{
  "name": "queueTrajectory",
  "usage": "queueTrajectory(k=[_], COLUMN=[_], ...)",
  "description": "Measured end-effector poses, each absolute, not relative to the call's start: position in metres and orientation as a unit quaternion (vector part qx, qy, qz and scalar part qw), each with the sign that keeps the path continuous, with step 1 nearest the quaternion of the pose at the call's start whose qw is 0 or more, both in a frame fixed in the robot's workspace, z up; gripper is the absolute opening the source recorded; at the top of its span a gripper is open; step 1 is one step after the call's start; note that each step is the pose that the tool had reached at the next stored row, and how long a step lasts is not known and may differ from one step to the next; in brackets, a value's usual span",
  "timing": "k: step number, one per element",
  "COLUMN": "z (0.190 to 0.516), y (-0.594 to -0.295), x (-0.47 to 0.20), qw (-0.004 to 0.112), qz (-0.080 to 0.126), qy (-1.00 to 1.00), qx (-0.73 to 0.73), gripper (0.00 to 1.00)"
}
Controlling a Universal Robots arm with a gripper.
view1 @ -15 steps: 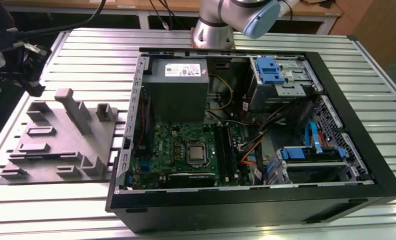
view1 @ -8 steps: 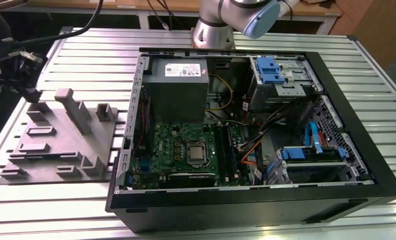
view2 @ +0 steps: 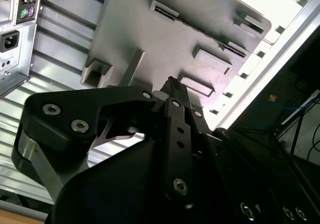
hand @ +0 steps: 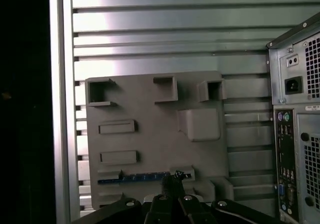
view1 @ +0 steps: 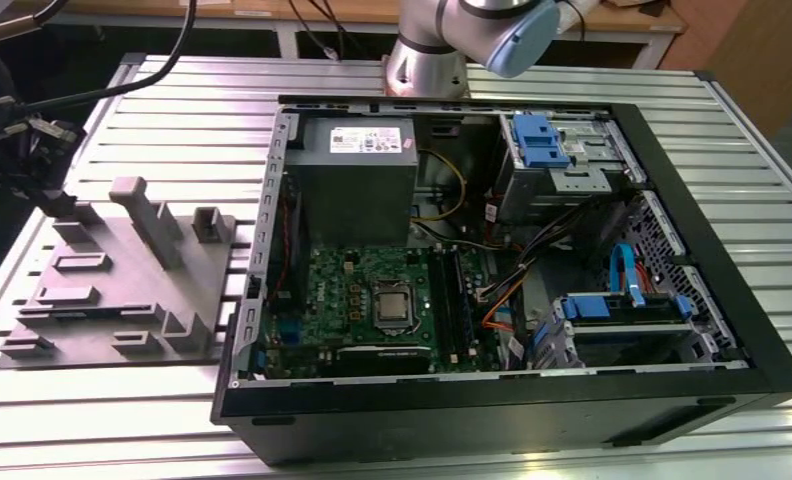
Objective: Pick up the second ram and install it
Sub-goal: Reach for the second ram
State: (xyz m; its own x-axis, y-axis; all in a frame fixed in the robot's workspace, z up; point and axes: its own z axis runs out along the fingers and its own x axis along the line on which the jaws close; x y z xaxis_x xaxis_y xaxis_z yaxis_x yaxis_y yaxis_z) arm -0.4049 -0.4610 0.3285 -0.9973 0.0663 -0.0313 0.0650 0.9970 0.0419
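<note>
Over end of thin dark purplish memory card point(hand: 135, 178) in grey plastic fixture plate point(hand: 155, 134); jaws shut, empty; risks tilting if pinched off-centre.

second ram point(hand: 135, 177) | thin dark bluish strip, seen edge-on | seated on its long edge in a grey holder point(hand: 150, 134) slot | one end well below the gripper point(hand: 173, 180) tip

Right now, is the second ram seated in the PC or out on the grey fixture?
Out: in the first wrist view the second ram sits in a groove of the grey fixture, with the hand well above it.
</note>
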Motion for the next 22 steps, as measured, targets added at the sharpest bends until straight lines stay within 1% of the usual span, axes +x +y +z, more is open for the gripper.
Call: queueTrajectory(k=[22], z=[0.297], y=[-0.472], x=[-0.426], qw=[0.016], qz=[0.02], qy=[0.999], qx=[0.033], gripper=[0.1])
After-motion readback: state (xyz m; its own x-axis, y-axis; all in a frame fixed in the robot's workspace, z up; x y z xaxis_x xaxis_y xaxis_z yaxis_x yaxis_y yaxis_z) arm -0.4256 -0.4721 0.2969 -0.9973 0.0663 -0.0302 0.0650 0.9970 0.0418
